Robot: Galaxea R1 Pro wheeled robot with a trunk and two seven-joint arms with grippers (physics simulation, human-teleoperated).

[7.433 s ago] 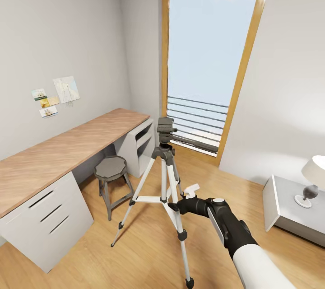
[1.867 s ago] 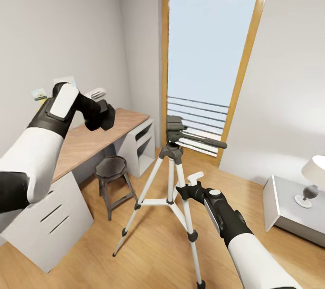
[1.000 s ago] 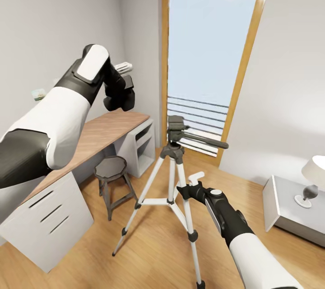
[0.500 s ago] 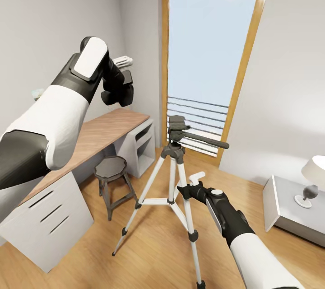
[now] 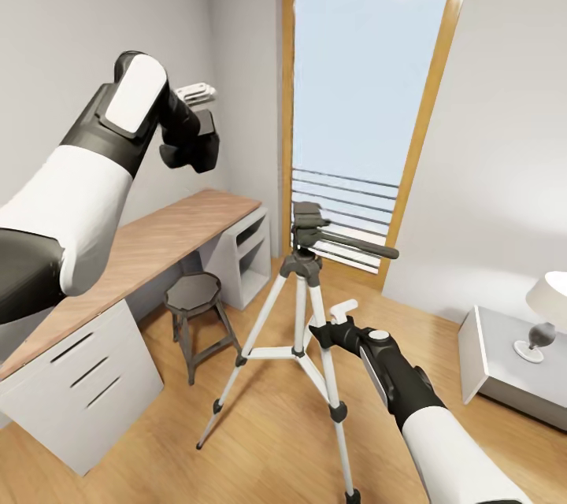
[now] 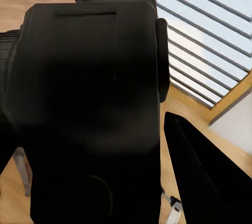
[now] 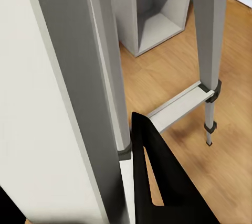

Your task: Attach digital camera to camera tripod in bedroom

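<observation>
The camera [image 6: 89, 114] is a black box with a red dot on top, held in the left gripper [image 5: 197, 130], which is closed on it high in the air above the far end of the desk [image 5: 150, 240]; in the left wrist view its body sits between the dark fingers. The tripod [image 5: 303, 307] stands upright on the wood floor [image 5: 260, 441] in front of the tall window [image 5: 366, 94]. Its grey head lies below the camera and off toward the robot's right, so the coming move looks like a carry down and across to that head. The long black handle sticks out sideways from the head toward the right wall. The right gripper [image 5: 335, 323] is at one of the tripod's legs, partway up; in the right wrist view a white leg runs close between the fingers, and the fingers appear closed on it, steadying the stand, though contact is hard to confirm. The left arm is the one to bring the camera in. There is one camera, one tripod with three legs, one stool [image 5: 193, 295], one lamp [image 5: 543, 315] and two arms.
</observation>
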